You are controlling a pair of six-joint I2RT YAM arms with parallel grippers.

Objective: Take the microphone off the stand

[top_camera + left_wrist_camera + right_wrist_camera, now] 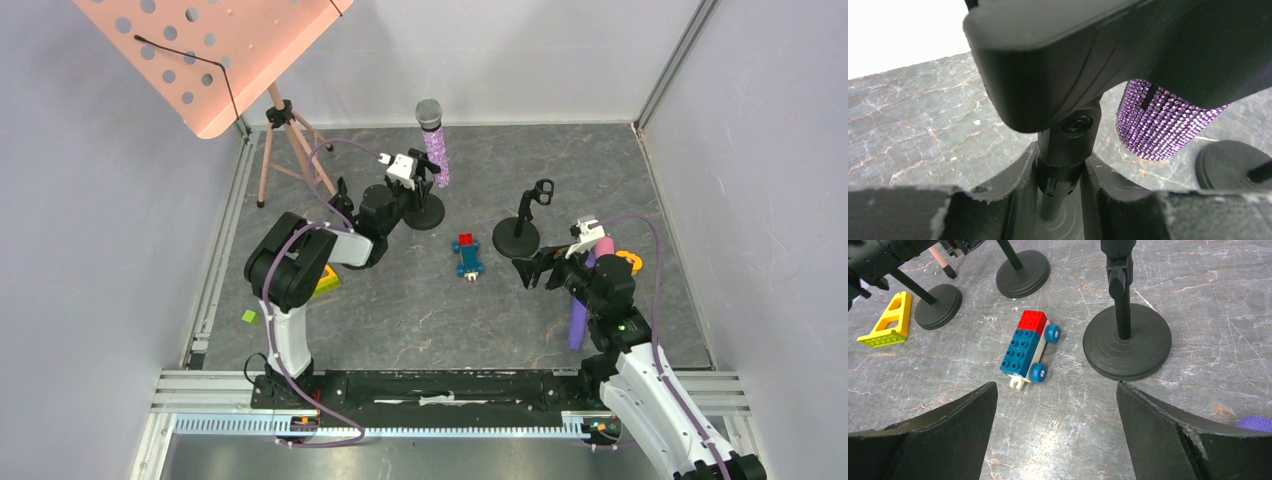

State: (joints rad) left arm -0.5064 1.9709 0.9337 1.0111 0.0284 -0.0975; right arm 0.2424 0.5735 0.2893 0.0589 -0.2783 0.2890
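Microphone (pixel 434 140): not yet removed, seated in stand (pixel 424 205). Left hand (pixel 419 180) pinching stand post below it. Right hand (pixel 527 268) spread, idle.

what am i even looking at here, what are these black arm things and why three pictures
Two robot arms are bolted at a table's near edge. The wide picture is from a camera above; the others sit on each wrist. The left pincer is closed around the post of a stand carrying a glittery purple microphone. The right pincer is open and empty, facing an empty stand and a toy brick car. A pink music stand is at the back.
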